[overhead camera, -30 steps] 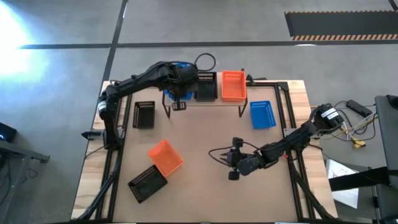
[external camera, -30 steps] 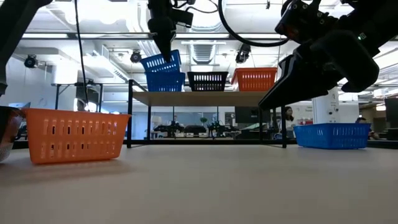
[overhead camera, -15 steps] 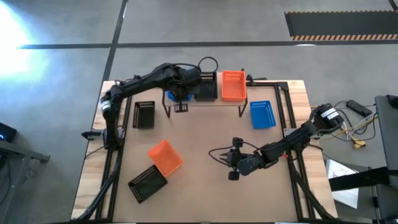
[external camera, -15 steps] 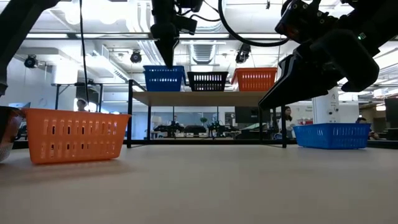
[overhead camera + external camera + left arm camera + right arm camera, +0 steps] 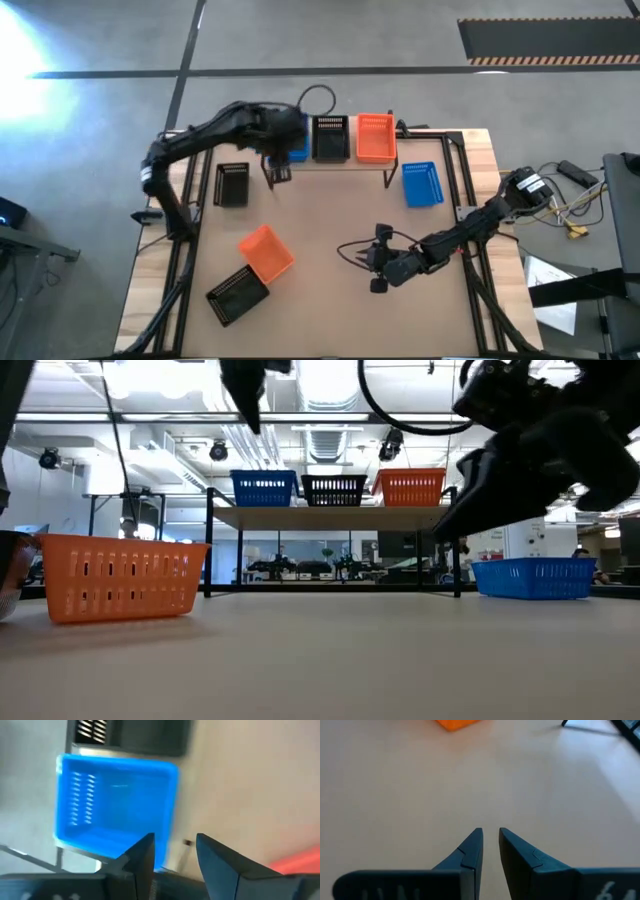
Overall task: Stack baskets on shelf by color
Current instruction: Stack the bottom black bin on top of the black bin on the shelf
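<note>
Overhead, the left pincer [image 5: 172,855], slightly spread and empty, hovers beside the shelf's blue basket [image 5: 117,810]

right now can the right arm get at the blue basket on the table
Probably yes: the blue basket sits alone on the right side, nothing on it, and the right hand hangs empty nearby with bare table between.

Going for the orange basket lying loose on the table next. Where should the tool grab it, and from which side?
Take the orange basket by one long rim wall, coming straight down from above. It sits upright with its mouth open, turned at an angle on the table, so rotate the tool to straddle that thin wall. The left tool, open and empty, is farther off than the right one.
</note>
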You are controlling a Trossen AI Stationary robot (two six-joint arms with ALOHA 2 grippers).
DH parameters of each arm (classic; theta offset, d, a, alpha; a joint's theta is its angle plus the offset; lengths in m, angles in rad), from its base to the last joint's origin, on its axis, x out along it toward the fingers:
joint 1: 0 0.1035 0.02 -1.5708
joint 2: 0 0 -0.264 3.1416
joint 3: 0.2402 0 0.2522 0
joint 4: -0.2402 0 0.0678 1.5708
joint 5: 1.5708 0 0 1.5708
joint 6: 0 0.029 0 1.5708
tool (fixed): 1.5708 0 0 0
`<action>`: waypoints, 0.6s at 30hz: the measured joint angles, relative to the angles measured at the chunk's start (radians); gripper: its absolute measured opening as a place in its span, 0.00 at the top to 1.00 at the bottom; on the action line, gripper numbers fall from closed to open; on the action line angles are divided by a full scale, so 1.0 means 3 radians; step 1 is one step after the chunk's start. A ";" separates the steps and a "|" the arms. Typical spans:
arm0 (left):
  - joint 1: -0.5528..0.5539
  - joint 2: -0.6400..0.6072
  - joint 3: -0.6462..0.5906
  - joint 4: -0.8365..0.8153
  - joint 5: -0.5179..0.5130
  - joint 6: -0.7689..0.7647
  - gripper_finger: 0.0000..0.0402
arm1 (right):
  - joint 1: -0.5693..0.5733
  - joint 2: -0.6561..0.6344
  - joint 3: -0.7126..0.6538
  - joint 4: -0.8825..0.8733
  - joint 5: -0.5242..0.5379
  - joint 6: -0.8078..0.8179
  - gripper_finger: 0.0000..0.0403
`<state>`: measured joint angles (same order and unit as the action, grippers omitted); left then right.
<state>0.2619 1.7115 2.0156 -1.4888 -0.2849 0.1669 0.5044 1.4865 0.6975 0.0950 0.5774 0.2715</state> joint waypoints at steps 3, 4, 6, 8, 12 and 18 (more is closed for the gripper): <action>-0.0235 -0.0337 -0.0492 0.0335 -0.0027 -0.0206 0.68 | 0.0060 -0.0112 -0.0001 -0.0323 -0.0001 0.0257 0.87; -0.0333 -0.0482 -0.0720 0.0537 -0.0035 -0.0277 0.68 | 0.0070 -0.0181 -0.0001 -0.0523 -0.0002 0.0415 0.87; -0.0530 -0.0764 -0.1258 0.1073 -0.0040 -0.0381 0.68 | 0.0068 -0.0363 0.0000 -0.1051 -0.0002 0.0805 0.87; -0.0743 -0.1050 -0.1861 0.1738 -0.0041 -0.0447 0.68 | 0.0063 -0.0567 0.0000 -0.1699 -0.0005 0.1234 0.87; -0.1132 -0.1497 -0.3003 0.3217 -0.0036 -0.0449 0.68 | 0.0062 -0.0990 -0.0001 -0.2711 -0.0082 0.1759 0.87; -0.1412 -0.1730 -0.4241 0.5053 -0.0033 -0.0451 0.68 | -0.0254 -0.1486 -0.0001 -0.3425 -0.0331 0.1886 0.87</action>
<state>-0.1616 1.1926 0.7433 0.0272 -0.2947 0.0315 0.4281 1.0408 0.6971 -0.9326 0.4780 0.8374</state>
